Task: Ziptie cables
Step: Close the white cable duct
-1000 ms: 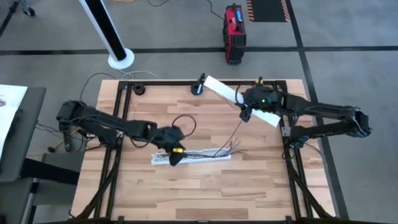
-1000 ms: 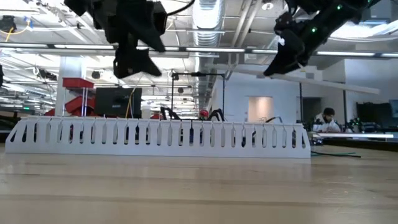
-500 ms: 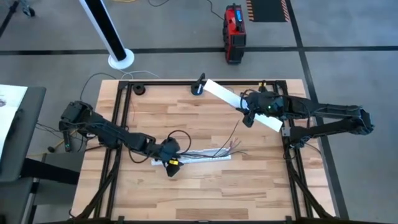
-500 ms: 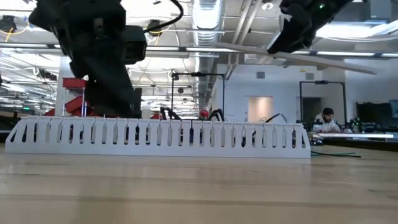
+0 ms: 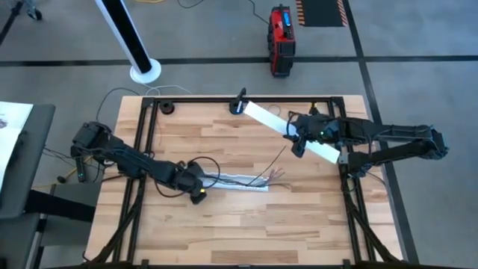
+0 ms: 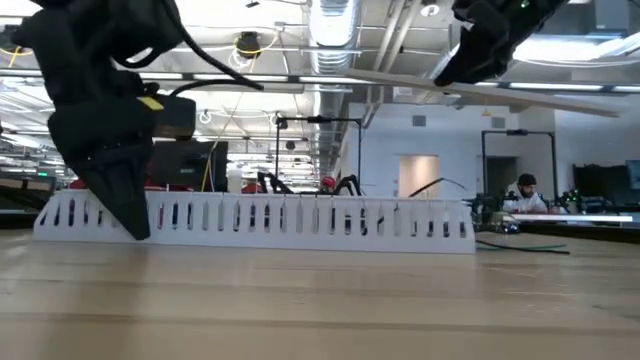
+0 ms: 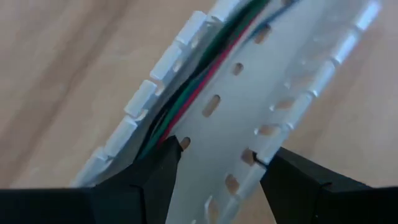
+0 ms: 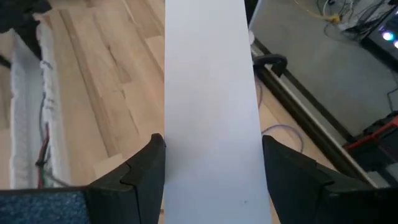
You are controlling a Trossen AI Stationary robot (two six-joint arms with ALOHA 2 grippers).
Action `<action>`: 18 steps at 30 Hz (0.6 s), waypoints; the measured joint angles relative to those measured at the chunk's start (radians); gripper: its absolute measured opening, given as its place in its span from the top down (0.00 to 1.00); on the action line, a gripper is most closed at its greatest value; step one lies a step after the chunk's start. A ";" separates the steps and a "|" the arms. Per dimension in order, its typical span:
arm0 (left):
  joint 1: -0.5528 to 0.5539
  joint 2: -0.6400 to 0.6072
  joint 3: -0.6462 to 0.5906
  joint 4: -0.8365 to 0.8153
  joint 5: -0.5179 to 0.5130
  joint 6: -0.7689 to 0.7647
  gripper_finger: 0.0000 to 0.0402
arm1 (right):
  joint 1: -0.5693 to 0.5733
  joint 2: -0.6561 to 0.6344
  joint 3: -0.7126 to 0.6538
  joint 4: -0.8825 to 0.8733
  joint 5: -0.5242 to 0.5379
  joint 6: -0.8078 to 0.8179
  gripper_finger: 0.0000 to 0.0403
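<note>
A white slotted channel (image 5: 239,184) lies flat on the table's middle. The cables (image 5: 258,179), thin grey, green and red wires (image 7: 199,81), run inside it, and their ends straggle out past its right end. My left gripper (image 5: 197,196) is down at the channel's left end, closed across it. My right gripper (image 5: 294,143) is over the far right of the table. It is shut on a long flat white strip (image 5: 269,119), held in the air. My left gripper has the channel's left end (image 7: 239,174) between its two fingers, which come from above and lie across it. One finger (image 7: 158,177) sits at the wall where the cables run, the other (image 7: 286,180) outside the opposite wall. The channel rests on the table. My right gripper pinches the flat strip by its two long edges (image 8: 171,162), about two thirds of the way along it. The fingers slant down from above and lie across the strip. The strip (image 6: 540,98) is lifted clear of the table, nearly level.
Two black clamps (image 5: 238,104) (image 5: 167,107) stand at the table's far edge. A red box (image 5: 281,41) and a white pole base (image 5: 145,72) are on the floor beyond. Bare wood (image 5: 246,232) stretches along the near edge.
My left gripper has dropped and gone toward the table's left edge, landing on the channel's left end. The channel has slid a little on the table. My right gripper has risen slightly with the strip, which now lies closer to level.
</note>
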 joint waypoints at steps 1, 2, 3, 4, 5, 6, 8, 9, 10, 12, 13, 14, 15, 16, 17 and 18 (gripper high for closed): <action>0.002 -0.006 -0.012 -0.001 -0.007 -0.033 0.48 | 0.008 0.000 0.000 -0.010 -0.003 0.017 0.46; 0.004 -0.013 -0.026 -0.004 -0.011 -0.070 0.48 | 0.018 0.000 0.000 -0.020 -0.011 0.035 0.46; 0.004 -0.019 -0.040 -0.004 -0.016 -0.114 0.48 | 0.032 0.000 0.000 -0.029 -0.022 0.052 0.46; 0.004 -0.026 -0.052 -0.002 -0.023 -0.158 0.48 | 0.053 0.000 0.000 -0.043 -0.023 0.070 0.46; 0.004 -0.035 -0.062 -0.007 -0.030 -0.200 0.48 | 0.076 0.000 0.000 -0.061 -0.023 0.090 0.46; 0.004 -0.045 -0.069 -0.021 -0.034 -0.236 0.48 | 0.097 0.000 -0.001 -0.076 -0.023 0.105 0.46; 0.001 -0.073 -0.072 -0.032 -0.033 -0.284 0.48 | 0.142 0.000 -0.001 -0.089 -0.021 0.143 0.46; -0.004 -0.094 -0.069 -0.033 -0.035 -0.291 0.48 | 0.165 0.000 -0.001 -0.097 -0.015 0.161 0.46; -0.010 -0.116 -0.067 -0.039 -0.038 -0.294 0.48 | 0.189 0.000 -0.001 -0.104 0.003 0.180 0.46; -0.022 -0.167 -0.059 -0.105 -0.036 -0.300 0.48 | 0.230 0.000 -0.001 -0.119 0.036 0.214 0.46; -0.031 -0.198 -0.048 -0.133 -0.039 -0.307 0.48 | 0.248 0.000 -0.001 -0.124 0.051 0.231 0.46; -0.041 -0.232 -0.041 -0.171 -0.043 -0.323 0.48 | 0.264 0.000 -0.001 -0.127 0.060 0.242 0.46; -0.055 -0.263 -0.038 -0.231 -0.045 -0.352 0.48 | 0.278 0.000 -0.001 -0.128 0.067 0.253 0.46; -0.072 -0.292 -0.042 -0.297 -0.042 -0.385 0.48 | 0.291 0.000 -0.001 -0.131 0.074 0.261 0.46; -0.089 -0.319 -0.045 -0.348 -0.039 -0.418 0.48 | 0.302 0.000 -0.001 -0.136 0.078 0.268 0.46; -0.107 -0.352 -0.046 -0.370 -0.038 -0.448 0.48 | 0.312 0.000 -0.001 -0.139 0.084 0.274 0.46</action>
